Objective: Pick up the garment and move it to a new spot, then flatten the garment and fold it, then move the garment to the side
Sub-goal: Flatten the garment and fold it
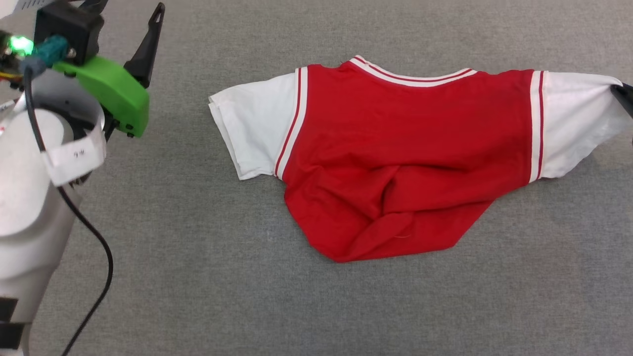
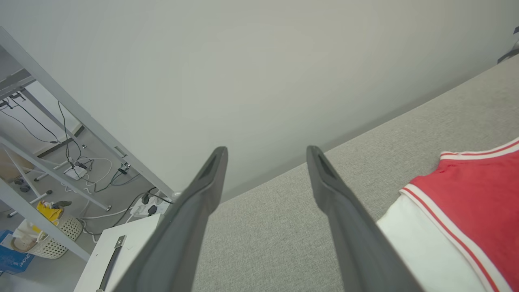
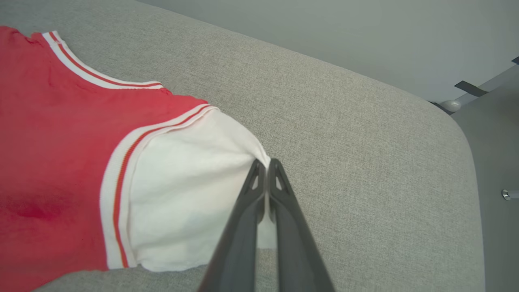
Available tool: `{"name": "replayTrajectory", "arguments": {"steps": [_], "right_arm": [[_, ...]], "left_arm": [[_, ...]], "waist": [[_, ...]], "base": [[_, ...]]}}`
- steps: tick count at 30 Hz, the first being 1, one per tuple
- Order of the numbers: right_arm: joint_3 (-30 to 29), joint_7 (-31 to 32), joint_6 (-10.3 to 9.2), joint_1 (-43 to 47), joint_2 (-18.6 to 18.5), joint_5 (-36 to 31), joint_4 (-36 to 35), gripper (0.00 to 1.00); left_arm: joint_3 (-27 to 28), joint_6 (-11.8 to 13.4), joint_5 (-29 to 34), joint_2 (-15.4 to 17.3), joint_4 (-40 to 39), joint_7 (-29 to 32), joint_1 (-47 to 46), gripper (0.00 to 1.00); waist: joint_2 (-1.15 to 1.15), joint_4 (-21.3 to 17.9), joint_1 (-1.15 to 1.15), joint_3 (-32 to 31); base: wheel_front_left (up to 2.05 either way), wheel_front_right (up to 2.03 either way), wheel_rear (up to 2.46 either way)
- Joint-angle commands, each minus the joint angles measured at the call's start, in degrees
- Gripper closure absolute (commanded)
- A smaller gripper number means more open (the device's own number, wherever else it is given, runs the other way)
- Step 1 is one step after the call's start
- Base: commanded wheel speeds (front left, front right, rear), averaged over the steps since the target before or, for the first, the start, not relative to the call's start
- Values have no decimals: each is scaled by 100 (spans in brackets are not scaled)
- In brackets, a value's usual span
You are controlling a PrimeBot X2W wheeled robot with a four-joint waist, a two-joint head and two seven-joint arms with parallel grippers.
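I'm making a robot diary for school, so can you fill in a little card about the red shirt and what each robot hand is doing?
Thing: the garment, red with white sleeves
Where: lying on the grey cloth surface
Shape: spread sideways, lower part bunched up
Right side: the right gripper is shut, pinching the edge of one white sleeve
Left side: the left gripper is open, holding nothing, apart from the other sleeve

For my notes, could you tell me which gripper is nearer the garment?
Right. The right gripper grips the garment by a sleeve; the left gripper hangs open, apart.
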Motion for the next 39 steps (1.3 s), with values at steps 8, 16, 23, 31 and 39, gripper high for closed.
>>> {"name": "replayTrajectory", "arguments": {"steps": [8, 16, 23, 31, 39], "right_arm": [[42, -142, -5, -181, 82, -195, -455, 100], [38, -114, -5, -263, 187, -267, -701, 100], [58, -98, -5, -374, 303, -294, -748, 100], [155, -137, -5, -435, 378, -285, -667, 100], [225, -389, -5, -456, 365, -292, -555, 100]], "left_arm": [[-1195, -242, -1366, 69, 821, 2449, -1285, 0], [-2182, -245, -2831, 305, 1157, 4108, -1922, 0], [-2833, -245, -3249, 358, 1594, 4611, -2118, 0], [-3496, -246, -3549, 344, 1832, 4645, -1962, 100], [-3998, -246, -3481, 406, 1597, 3649, -2129, 100]], "waist": [[0, -318, 0, 366], [0, -534, 0, 667], [0, -692, 0, 922], [0, -757, 0, 968], [0, -607, 0, 505]], "base": [[0, 0, 0], [0, 0, 0], [0, 0, 0], [0, 0, 0], [0, 0, 0]]}}
